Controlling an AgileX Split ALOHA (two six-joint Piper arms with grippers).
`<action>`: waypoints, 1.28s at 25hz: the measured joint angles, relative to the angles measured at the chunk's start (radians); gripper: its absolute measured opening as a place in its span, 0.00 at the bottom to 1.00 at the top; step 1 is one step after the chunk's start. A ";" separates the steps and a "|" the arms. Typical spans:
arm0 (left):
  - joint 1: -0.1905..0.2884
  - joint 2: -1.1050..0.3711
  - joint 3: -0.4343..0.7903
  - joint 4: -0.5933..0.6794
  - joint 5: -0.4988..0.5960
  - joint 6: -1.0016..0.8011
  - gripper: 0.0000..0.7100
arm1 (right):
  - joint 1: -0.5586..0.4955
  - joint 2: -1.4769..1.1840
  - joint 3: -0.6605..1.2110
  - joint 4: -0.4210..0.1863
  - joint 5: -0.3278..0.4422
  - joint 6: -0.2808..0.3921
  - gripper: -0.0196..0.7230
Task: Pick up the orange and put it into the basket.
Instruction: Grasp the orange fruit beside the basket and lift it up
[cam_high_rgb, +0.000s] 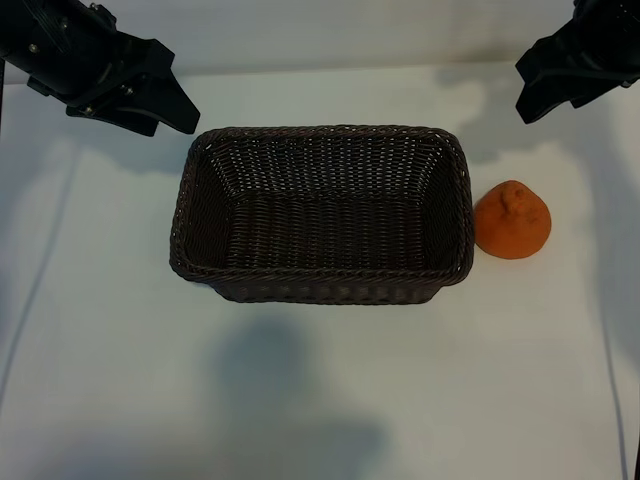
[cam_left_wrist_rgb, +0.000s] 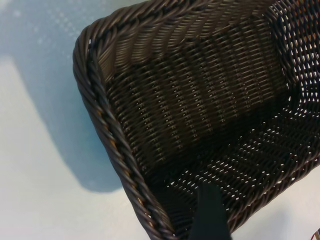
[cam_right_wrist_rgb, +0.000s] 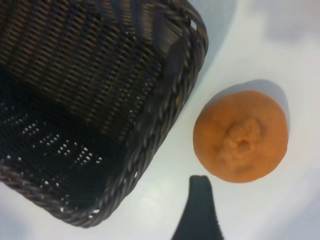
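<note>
The orange (cam_high_rgb: 512, 221) is being seen resting on the white worktop (cam_high_rgb: 320, 390), toward its right edge, with its bumpy knob turned upward. It is lying just beside the right short side of the basket (cam_high_rgb: 322, 288), close to the braided rim but outside it; whether the two are touching cannot be told. The basket is being carried by the middle of the worktop, its long sides running parallel to the near edge, and nothing is being held inside it.

The right end effector (cam_high_rgb: 540, 100) is being held above the worktop near the far right corner, beyond the orange and apart from it. In the right wrist view one dark fingertip (cam_right_wrist_rgb: 199, 212) is being shown just short of the orange (cam_right_wrist_rgb: 241, 136), not touching it, with the basket's corner (cam_right_wrist_rgb: 170, 90) alongside. Its jaws are standing released, with nothing grasped.

The left end effector (cam_high_rgb: 165, 115) is being held near the far left corner, just beyond the basket's corner. In the left wrist view one fingertip (cam_left_wrist_rgb: 210, 215) is being shown over the basket's rim (cam_left_wrist_rgb: 107, 135). It too is standing released and is grasping nothing.
</note>
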 joint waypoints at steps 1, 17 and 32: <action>0.000 0.000 0.000 0.000 0.000 0.000 0.78 | 0.000 0.010 0.000 0.000 0.000 0.001 0.77; 0.000 0.000 0.000 0.000 0.000 0.000 0.78 | 0.000 0.178 0.000 -0.017 0.001 0.018 0.77; 0.000 0.000 0.000 0.000 0.000 0.004 0.79 | 0.000 0.217 0.000 -0.054 -0.023 0.027 0.77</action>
